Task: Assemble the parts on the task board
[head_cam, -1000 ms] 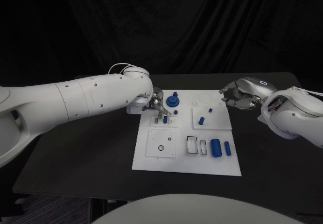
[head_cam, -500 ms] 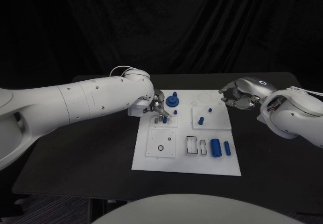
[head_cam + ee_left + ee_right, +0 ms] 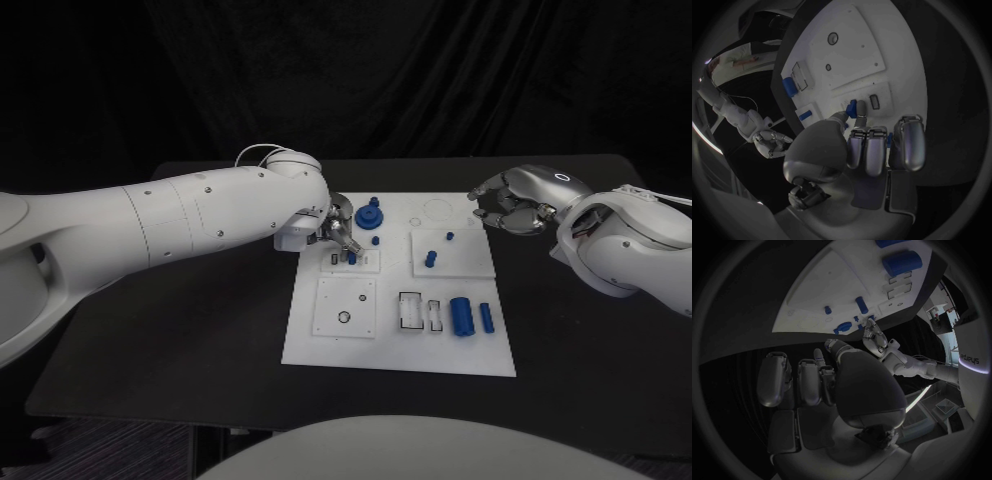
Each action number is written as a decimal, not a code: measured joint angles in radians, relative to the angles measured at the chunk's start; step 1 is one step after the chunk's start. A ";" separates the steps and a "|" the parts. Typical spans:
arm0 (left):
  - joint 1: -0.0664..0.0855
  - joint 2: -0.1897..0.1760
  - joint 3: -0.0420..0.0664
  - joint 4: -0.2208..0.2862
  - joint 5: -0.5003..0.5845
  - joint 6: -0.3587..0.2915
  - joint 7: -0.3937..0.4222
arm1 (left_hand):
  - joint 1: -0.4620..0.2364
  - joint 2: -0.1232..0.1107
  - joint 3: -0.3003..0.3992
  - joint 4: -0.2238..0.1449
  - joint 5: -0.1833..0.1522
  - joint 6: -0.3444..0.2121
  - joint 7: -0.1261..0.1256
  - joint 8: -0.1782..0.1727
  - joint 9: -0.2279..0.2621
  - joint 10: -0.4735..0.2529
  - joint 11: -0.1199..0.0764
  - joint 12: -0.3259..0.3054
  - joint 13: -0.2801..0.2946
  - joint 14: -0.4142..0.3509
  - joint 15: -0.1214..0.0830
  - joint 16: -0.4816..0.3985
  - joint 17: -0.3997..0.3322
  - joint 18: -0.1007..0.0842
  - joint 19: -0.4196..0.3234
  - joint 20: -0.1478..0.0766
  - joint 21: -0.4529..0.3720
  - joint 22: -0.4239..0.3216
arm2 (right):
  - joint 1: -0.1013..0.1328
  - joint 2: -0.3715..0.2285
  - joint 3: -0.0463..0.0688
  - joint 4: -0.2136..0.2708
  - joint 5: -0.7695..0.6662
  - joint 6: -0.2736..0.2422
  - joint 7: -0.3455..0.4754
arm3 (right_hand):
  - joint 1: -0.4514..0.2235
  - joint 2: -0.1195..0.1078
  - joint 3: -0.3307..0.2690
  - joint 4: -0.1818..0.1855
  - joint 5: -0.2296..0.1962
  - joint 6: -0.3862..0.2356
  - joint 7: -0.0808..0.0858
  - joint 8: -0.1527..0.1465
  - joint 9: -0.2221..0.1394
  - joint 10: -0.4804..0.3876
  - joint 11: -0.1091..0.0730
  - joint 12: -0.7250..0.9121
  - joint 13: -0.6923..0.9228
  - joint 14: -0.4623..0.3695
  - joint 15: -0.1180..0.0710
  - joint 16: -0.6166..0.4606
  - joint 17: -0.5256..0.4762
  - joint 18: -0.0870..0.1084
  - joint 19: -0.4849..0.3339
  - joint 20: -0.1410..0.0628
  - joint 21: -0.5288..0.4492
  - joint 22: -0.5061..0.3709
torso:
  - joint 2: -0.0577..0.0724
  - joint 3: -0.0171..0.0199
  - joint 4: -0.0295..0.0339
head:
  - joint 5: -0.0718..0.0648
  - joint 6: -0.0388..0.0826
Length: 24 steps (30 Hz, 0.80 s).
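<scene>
Left hand [image 3: 335,228] pinched a small blue peg [image 3: 852,108] at its board [image 3: 400,345] slot, apparently unseated. Right hand [image 3: 515,205] hovered beside the board, fingers curled empty. Cylinder [image 3: 462,316] lay loose; assembly incomplete.

board: the white rectangular task board [image 3: 402,352] lies in the middle of the black table [image 3: 173,340], its long side running away from the robot.
far left of board: a blue knobbed part [image 3: 371,214] stands up, with a small blue peg [image 3: 376,241] just before it.
far right of board: a short blue pin [image 3: 450,237] stands behind a taller blue peg [image 3: 431,259].
near right of board: a thick blue cylinder [image 3: 463,315] lies flat, a thin blue rod [image 3: 488,318] just right of it.
left hand [image 3: 335,228]: over the board's far left edge, beside the knobbed part.
right hand [image 3: 512,207]: off the board's far right corner, above the table.
</scene>
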 measured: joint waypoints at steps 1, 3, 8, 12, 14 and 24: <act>0.000 0.000 0.000 0.000 0.000 -0.001 0.001 | 0.001 -0.001 0.008 -0.001 0.006 0.001 -0.001 0.000 0.000 0.000 0.000 0.000 0.000 0.000 0.000 0.000 0.000 0.000 0.000 0.000 0.000 0.000 | 0.000 0.000 0.000 0.000 0.000 0.000 0.000 | 0.000 0.000 0.000 0.000 0.002 0.000 0.000 0.000 -0.001 0.000 0.000 0.000 0.000 0.000 0.000 0.000 0.000 0.000 0.000 0.000 0.000 0.000 | 0.000 0.0001 -0.0001 | 0.000 0.000; -0.001 0.000 0.000 0.000 0.000 -0.003 0.004 | 0.005 -0.007 0.024 -0.003 0.018 0.002 -0.002 0.000 0.001 0.000 0.000 0.000 0.000 0.000 0.000 0.000 0.000 0.000 0.000 0.000 0.000 0.000 | 0.000 0.000 0.000 -0.001 0.000 0.000 0.000 | 0.000 0.000 0.002 -0.002 0.002 0.000 0.000 0.000 -0.001 0.000 0.000 0.000 0.000 0.000 0.000 -0.002 -0.001 0.000 0.000 0.000 -0.003 0.000 | 0.000 0.0002 -0.0002 | 0.000 0.000; -0.001 -0.002 0.000 0.001 0.000 -0.008 0.011 | 0.001 -0.031 0.076 -0.011 0.035 0.007 -0.003 0.009 0.012 0.000 0.000 0.000 -0.001 0.000 0.000 0.000 0.000 0.000 0.000 0.000 -0.001 0.000 | 0.000 0.001 0.000 -0.001 0.000 0.001 -0.001 | 0.000 0.000 0.003 -0.003 0.002 0.001 0.001 0.000 -0.001 0.000 0.000 0.000 0.000 0.000 0.000 -0.004 -0.001 0.000 0.000 0.000 -0.004 0.000 | 0.000 0.0006 -0.0003 | 0.000 0.000; -0.002 -0.005 0.000 0.002 0.000 -0.015 0.018 | -0.007 -0.049 0.124 -0.021 0.036 0.009 -0.002 0.019 0.028 -0.001 -0.005 0.000 -0.001 0.000 0.000 0.000 0.000 0.000 0.001 -0.001 -0.004 0.000 | 0.000 0.001 0.000 -0.002 0.000 0.002 -0.002 | 0.000 0.000 0.006 -0.006 0.002 0.003 0.003 0.000 -0.001 0.000 0.000 0.000 0.000 0.000 0.000 -0.004 -0.001 0.000 0.000 0.000 -0.004 0.000 | 0.000 0.0006 -0.0003 | 0.000 0.000; -0.002 -0.006 0.000 0.003 0.000 -0.017 0.021 | -0.014 -0.056 0.143 -0.024 0.036 0.009 -0.002 0.025 0.035 0.001 -0.007 0.000 -0.001 0.000 0.000 0.000 0.000 0.000 0.004 -0.004 -0.004 0.000 | 0.000 0.002 0.000 -0.002 0.000 0.002 -0.002 | 0.000 0.000 0.006 -0.006 0.002 0.003 0.003 0.000 -0.001 0.000 0.000 0.000 0.000 0.000 0.000 -0.004 -0.001 0.000 0.000 0.000 -0.004 0.000 | 0.000 0.0006 -0.0003 | 0.001 0.000; -0.004 -0.020 -0.001 0.019 0.000 -0.047 0.039 | -0.033 -0.093 0.235 -0.050 0.036 0.022 -0.007 0.044 0.062 -0.003 -0.010 0.000 -0.001 0.000 -0.007 0.000 0.000 0.000 0.000 -0.007 -0.009 0.000 | 0.000 0.002 0.000 -0.004 0.000 0.009 -0.009 | 0.000 0.000 0.009 -0.003 0.010 0.003 0.003 0.000 -0.001 0.000 0.000 0.000 0.000 0.000 0.000 -0.005 -0.005 0.000 -0.004 0.004 -0.010 0.001 | 0.000 0.0006 -0.0003 | 0.001 0.000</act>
